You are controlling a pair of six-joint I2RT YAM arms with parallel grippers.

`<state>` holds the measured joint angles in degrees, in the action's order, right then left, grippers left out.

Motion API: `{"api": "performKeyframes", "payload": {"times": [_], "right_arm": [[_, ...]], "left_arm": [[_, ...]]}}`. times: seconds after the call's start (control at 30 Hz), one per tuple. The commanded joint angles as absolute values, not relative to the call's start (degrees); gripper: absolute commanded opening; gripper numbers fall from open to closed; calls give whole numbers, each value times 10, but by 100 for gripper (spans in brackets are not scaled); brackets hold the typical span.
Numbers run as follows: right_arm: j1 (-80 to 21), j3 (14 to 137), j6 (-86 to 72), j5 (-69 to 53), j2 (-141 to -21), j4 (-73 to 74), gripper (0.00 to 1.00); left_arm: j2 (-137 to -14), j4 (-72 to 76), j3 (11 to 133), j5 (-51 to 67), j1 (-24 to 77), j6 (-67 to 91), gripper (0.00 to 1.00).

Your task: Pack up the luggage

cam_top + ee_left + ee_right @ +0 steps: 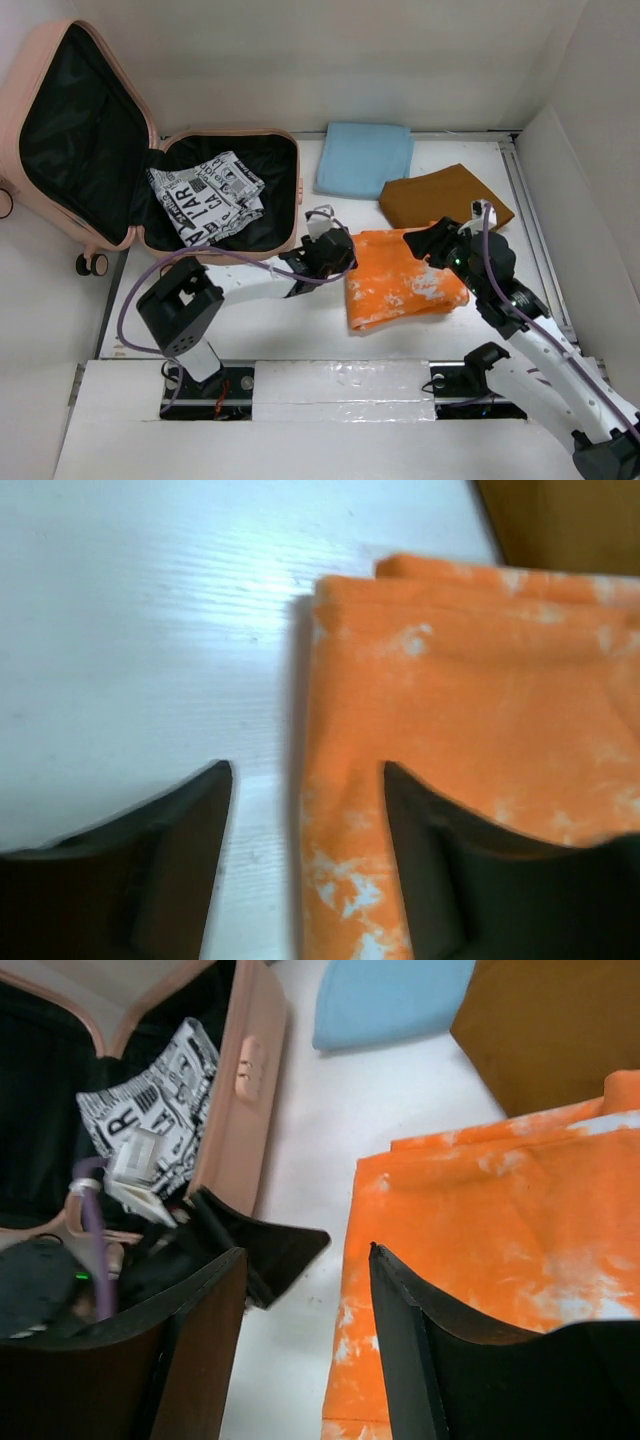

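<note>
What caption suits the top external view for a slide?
Left gripper and right gripper, both open, flank an orange cloth near the open luggage, which holds a newsprint cloth.

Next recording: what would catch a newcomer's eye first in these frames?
The salmon-pink luggage stands open at the far left, with a black-and-white newsprint-patterned cloth in the half lying flat. Mid-table, a bright orange cloth lies between the open left gripper, at its left edge, and the open right gripper, at its far right corner. A folded blue cloth and a brown cloth lie behind it.
</note>
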<state>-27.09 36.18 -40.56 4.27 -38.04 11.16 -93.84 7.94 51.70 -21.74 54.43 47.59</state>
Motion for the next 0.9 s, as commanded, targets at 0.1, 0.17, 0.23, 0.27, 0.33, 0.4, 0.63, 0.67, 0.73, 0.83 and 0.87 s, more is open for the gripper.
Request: {"api": "performKeyframes", "payload": {"times": [0.1, 0.17, 0.23, 0.27, 0.33, 0.4, 0.63, 0.67, 0.73, 0.83, 0.87], "right_arm": [[-282, 361, -396, 32, -404, 56, 59], [-282, 356, -396, 39, -410, 56, 60], [-282, 343, -396, 58, -410, 56, 61], [-282, 343, -402, 63, -410, 56, 61], [-282, 330, -402, 69, -410, 51, 61], [-282, 330, -402, 63, -410, 51, 61], [-282, 330, -402, 50, -410, 46, 61], [-282, 323, -402, 62, -410, 46, 61], [-282, 318, -402, 76, -397, 46, 61], [-282, 313, -407, 82, -397, 46, 65], [-282, 313, -407, 82, -397, 46, 66]], "left_arm": [[-878, 26, 476, -204, 533, 446, 80], [-872, 29, 448, -152, 533, 446, 82], [-867, 87, 407, -99, 533, 453, 79], [-867, 118, 394, -66, 533, 462, 79], [-896, 172, 384, 0, 538, 479, 78], [-921, 205, 393, 6, 552, 484, 78], [-1020, 269, 448, 59, 557, 490, 78], [-1036, 269, 453, 59, 557, 490, 78], [-1049, 269, 465, 59, 557, 490, 77], [-1065, 298, 465, 54, 557, 497, 72], [-1075, 309, 465, 54, 557, 497, 68]]}}
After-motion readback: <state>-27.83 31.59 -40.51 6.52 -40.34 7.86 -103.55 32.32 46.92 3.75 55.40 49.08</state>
